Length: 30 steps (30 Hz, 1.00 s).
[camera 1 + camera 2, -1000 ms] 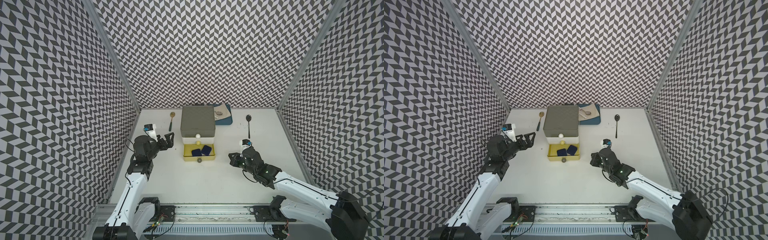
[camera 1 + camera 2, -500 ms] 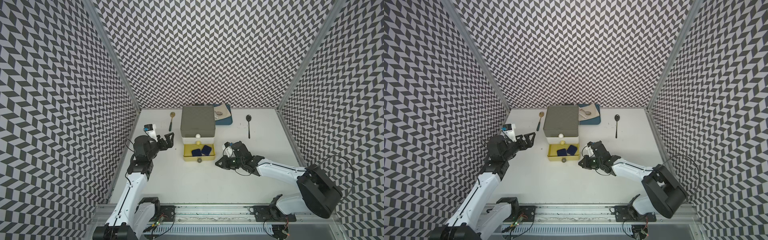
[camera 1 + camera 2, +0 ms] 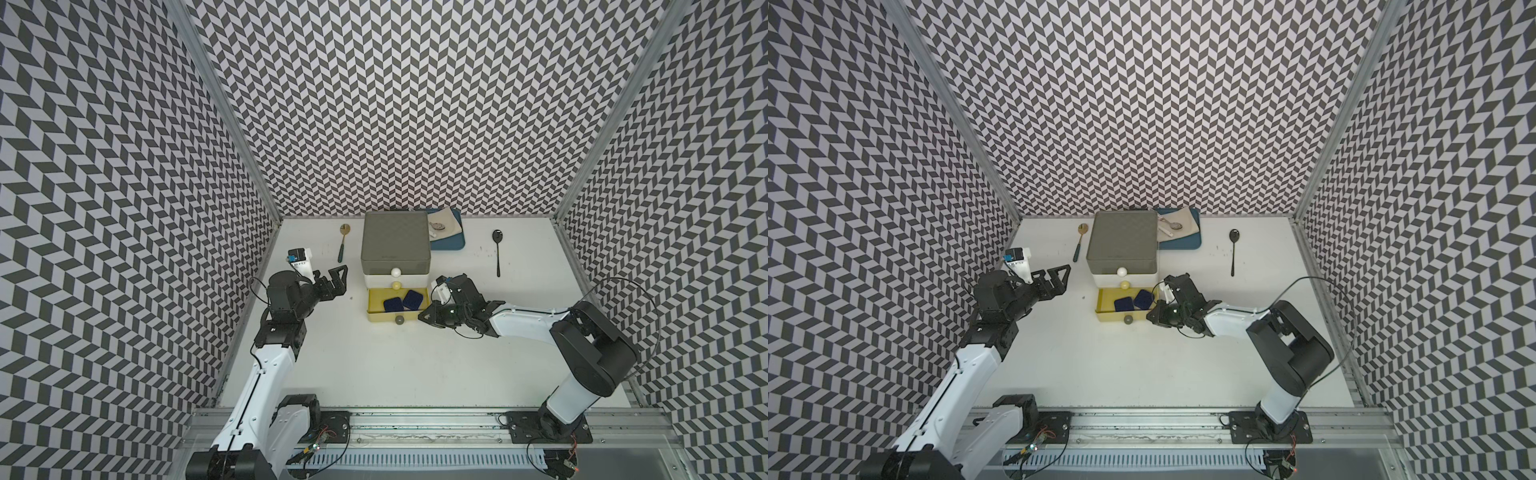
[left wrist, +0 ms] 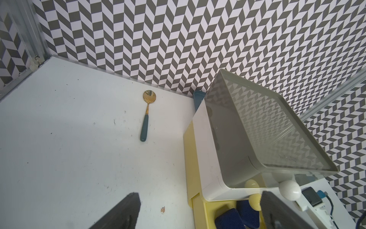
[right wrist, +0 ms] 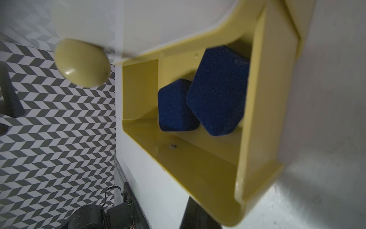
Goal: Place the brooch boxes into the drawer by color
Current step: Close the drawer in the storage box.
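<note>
So the drawer sat midway along the table's back edge. Only its yellow tier was pulled out, toward the front edge. Both blue boxes lay inside it, close together, the right one cocked at an angle. No red or black ones showed on the table. The two upper tiers were closed, so whatever was in them couldn't be seen.

The bit that mattered: the right gripper was clenched tight with nothing in it. Its tips were low by the tier's front right corner and pointed toward the table's left edge. Whether it touched that corner couldn't be told. The tier ran front-to-back, so its front wall with the grey knob lay just to the gripper's left. Closing the tier looked like the step at hand, just a guess. That would've needed the tips round in front of the wall and a shove toward the back edge, not sideways.

The left gripper hung wide open and empty off the drawer's left side. It was level with the closed tiers, not the pulled-out front. So the right arm was clearly the nearer one for that push.
</note>
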Available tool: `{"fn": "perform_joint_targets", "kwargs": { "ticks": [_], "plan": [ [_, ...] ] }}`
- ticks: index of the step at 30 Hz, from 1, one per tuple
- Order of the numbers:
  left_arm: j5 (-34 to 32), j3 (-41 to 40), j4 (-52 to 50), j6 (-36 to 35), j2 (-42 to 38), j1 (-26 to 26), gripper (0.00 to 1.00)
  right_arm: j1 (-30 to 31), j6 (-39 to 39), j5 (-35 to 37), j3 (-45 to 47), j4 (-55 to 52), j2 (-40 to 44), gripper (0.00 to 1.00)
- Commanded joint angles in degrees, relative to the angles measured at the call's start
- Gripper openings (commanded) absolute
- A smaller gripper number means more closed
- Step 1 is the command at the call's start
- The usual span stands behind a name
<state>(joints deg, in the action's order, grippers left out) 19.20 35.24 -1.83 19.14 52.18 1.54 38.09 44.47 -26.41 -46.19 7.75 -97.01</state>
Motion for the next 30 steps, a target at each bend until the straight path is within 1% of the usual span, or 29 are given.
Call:
{"fn": "perform_joint_targets", "kwargs": {
  "ticks": [1, 4, 5, 6, 22, 28, 30],
  "plan": [
    [0.5, -0.7, -0.1, 0.1, -0.1, 0.3, 1.00, 0.0, 0.1, 0.7, -1.7, 4.5, -1.7, 0.00],
    [0.4, -0.7, -0.1, 0.1, -0.2, 0.3, 1.00, 0.0, 0.1, 0.7, -2.4, 5.7, -3.1, 0.00],
    [0.4, -0.7, -0.2, 0.0, -0.3, 0.3, 1.00, 0.0, -0.7, 11.6, -2.6, 5.9, -3.6, 0.00],
    [0.4, -0.7, -0.2, 0.0, -0.2, 0.3, 1.00, 0.0, -0.6, 13.8, -2.8, 6.2, -3.9, 0.00],
    [-0.8, -0.8, -0.5, -0.2, -0.2, 0.3, 1.00, -0.1, 0.5, 20.6, -6.3, 14.1, -8.2, 0.00],
    [-2.3, -1.0, -0.5, -0.3, 0.2, 0.3, 1.00, -0.1, -0.1, 19.6, -5.4, 16.2, -9.4, 0.00],
    [-2.8, -0.9, -0.4, 0.1, 0.7, 0.3, 1.00, -0.1, -0.4, 18.9, -4.0, 17.1, -8.3, 0.03]
  ]
}}
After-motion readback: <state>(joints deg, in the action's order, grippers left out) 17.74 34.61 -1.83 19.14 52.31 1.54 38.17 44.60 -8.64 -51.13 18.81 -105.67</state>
